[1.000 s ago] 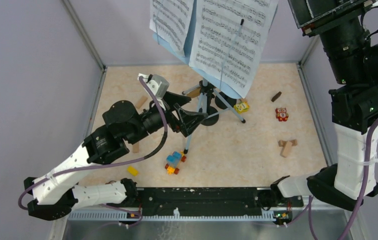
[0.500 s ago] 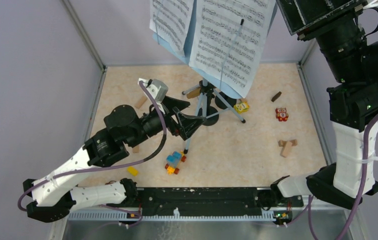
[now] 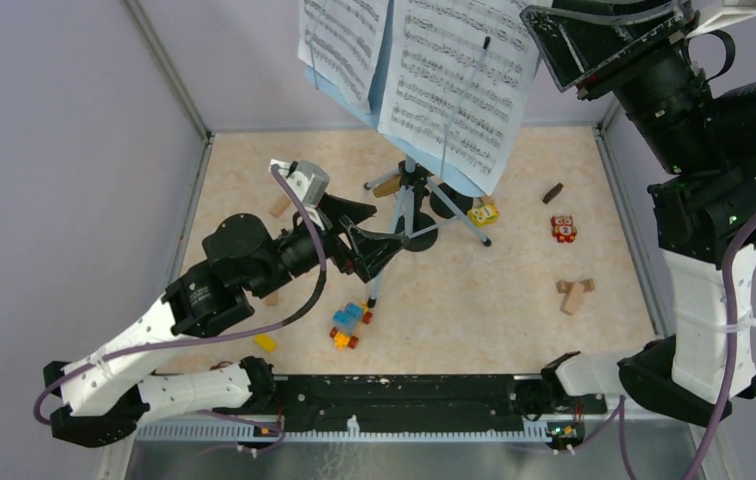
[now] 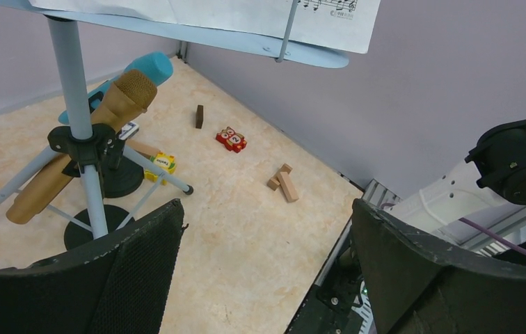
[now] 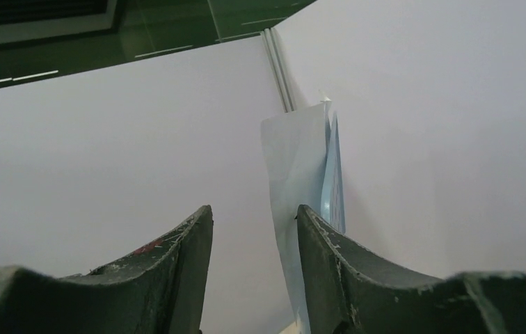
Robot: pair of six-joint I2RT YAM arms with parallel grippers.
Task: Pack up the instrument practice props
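Just ahead of the wide-open left gripper, the pale-blue metal music rack stands on tripod legs on the beige tabletop; white sheet-music pages hang just beyond the narrowly parted right gripper

Left arm: stretched forward from its base well above the table, the forearm angled inward.
Left claw: fingers seen spread wide apart, tips pointed ahead and slightly down.
Right arm: reared up tall, the wrist bent over leftward at the top.
Right claw: held high, fingers parted by a narrow gap.
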